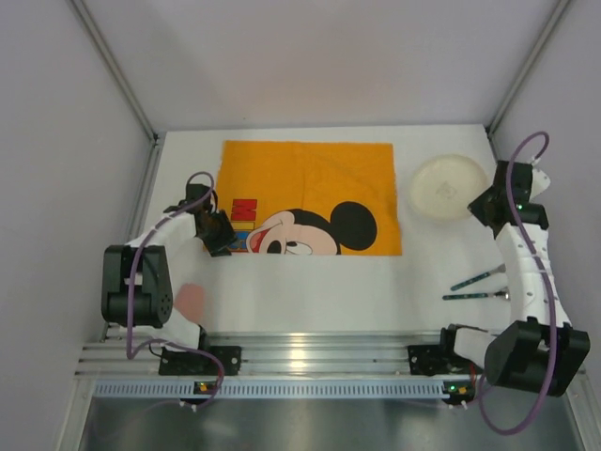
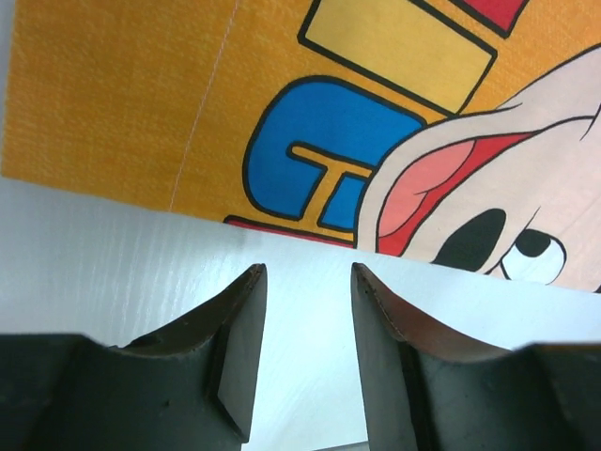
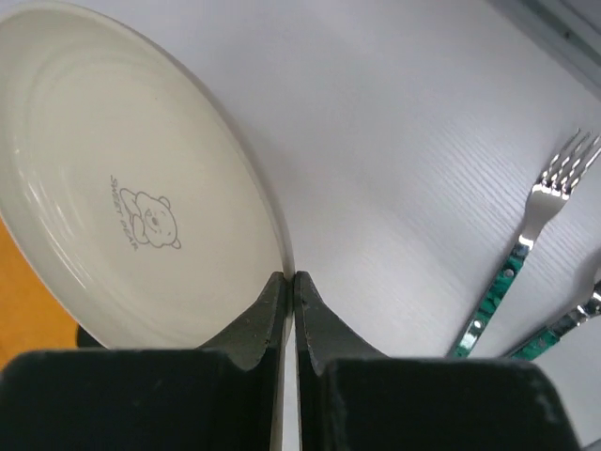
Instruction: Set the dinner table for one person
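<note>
The white dinner table (image 1: 329,291) carries an orange cartoon-mouse placemat (image 1: 310,178) at the back middle. A cream plate (image 1: 446,186) with a small bear print is held up above the table to the right of the placemat. My right gripper (image 1: 488,202) is shut on the plate's right rim; the right wrist view shows its jaws (image 3: 289,277) pinching the rim of the plate (image 3: 122,188). My left gripper (image 1: 223,240) is open and empty, low over bare table at the placemat's near left edge (image 2: 122,94); in the left wrist view (image 2: 308,272) only white tabletop (image 2: 94,254) lies between the fingers.
A fork with a green handle (image 1: 477,277) and a second green-handled utensil (image 1: 474,295) lie on the table at the right, near my right arm; both show in the right wrist view (image 3: 526,235) (image 3: 563,324). A pale pink blurred thing (image 1: 191,301) sits by the left arm's base. Aluminium rails edge the table.
</note>
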Tool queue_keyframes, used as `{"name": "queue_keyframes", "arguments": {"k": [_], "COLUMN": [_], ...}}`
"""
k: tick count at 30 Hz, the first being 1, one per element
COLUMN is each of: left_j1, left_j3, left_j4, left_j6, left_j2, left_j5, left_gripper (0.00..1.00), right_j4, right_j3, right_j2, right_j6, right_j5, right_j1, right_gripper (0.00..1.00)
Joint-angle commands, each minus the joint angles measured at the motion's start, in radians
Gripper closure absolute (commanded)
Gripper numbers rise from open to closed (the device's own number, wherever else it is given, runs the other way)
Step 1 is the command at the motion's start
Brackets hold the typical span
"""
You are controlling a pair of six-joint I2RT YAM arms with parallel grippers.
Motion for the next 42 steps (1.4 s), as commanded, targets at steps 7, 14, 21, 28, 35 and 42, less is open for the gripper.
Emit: {"name": "queue_keyframes", "arguments": {"k": [7, 14, 21, 28, 35, 42], "left_j1": [-0.105, -0.111, -0.111, -0.111, -0.111, -0.11], "left_j3": [0.015, 0.126, 0.103, 0.084, 0.132, 0.298], "left_j4": [-0.131, -0.169, -0.184, -0.281, -0.494, -0.847], "left_j6": [-0.042, -0.088, -0.141, -0.149, -0.278, -0.47], "left_j2": [-0.165, -0.22, -0.349, -0.466, -0.543, -0.584], "left_j5": [-0.041, -0.039, -0.041, -0.071, -0.283, -0.507], "left_gripper": [0.58, 0.54, 0.51, 0.5, 0.47, 0.34], "right_j4": [0.124, 0.234, 0.238, 0.209, 0.14, 0.142], "right_j3": [0.276, 0.41, 0.631, 0.762, 0.834, 0.618], "right_j2": [0.112, 0.419, 0.787, 0.971, 1.041, 0.769], "right_j6": [0.108, 0.184, 0.212, 0.2, 0.152, 0.131], "right_j5": [-0.261, -0.354, -0.354, -0.31, -0.29, -0.254], "right_j1": [0.069, 0.562, 0.717, 0.726, 0.728, 0.726], "right_gripper": [1.0, 1.0, 1.0, 1.0, 0.3, 0.13]}}
